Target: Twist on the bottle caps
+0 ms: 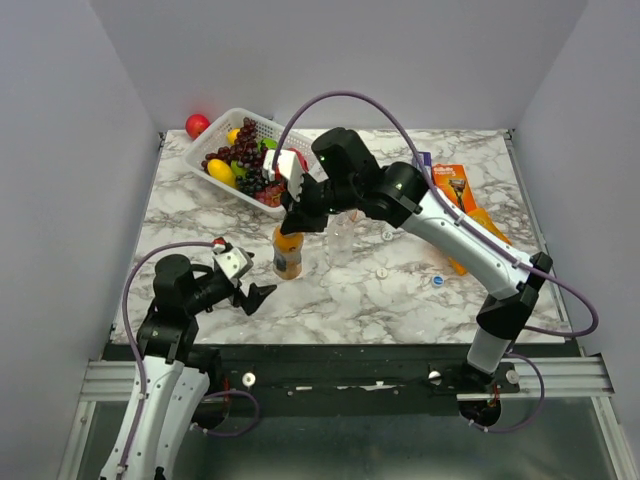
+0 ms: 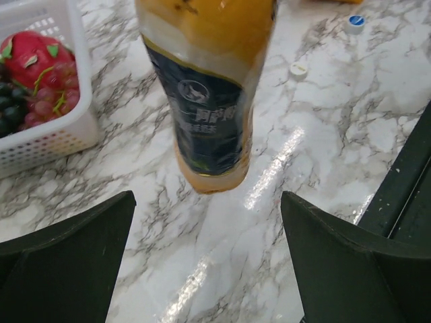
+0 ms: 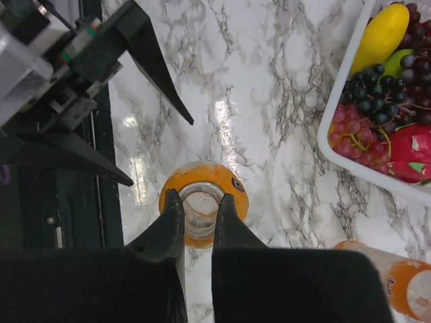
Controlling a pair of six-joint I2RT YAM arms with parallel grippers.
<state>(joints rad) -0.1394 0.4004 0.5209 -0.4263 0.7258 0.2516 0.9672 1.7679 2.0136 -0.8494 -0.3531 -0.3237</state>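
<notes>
An uncapped orange bottle hangs upright above the table's middle left. My right gripper comes down from above, shut on the bottle's open neck, one finger on each side. The bottle's dark label shows at the upper middle of the left wrist view. My left gripper stands wide open just in front of it, apart from it. A clear bottle stands to its right. A white cap and a blue cap lie on the marble. A second orange bottle shows at the right wrist view's corner.
A white basket of fruit sits at the back left, a red ball behind it. Orange packets and a razor pack lie at the back right. The table's black front rail runs close to my left gripper.
</notes>
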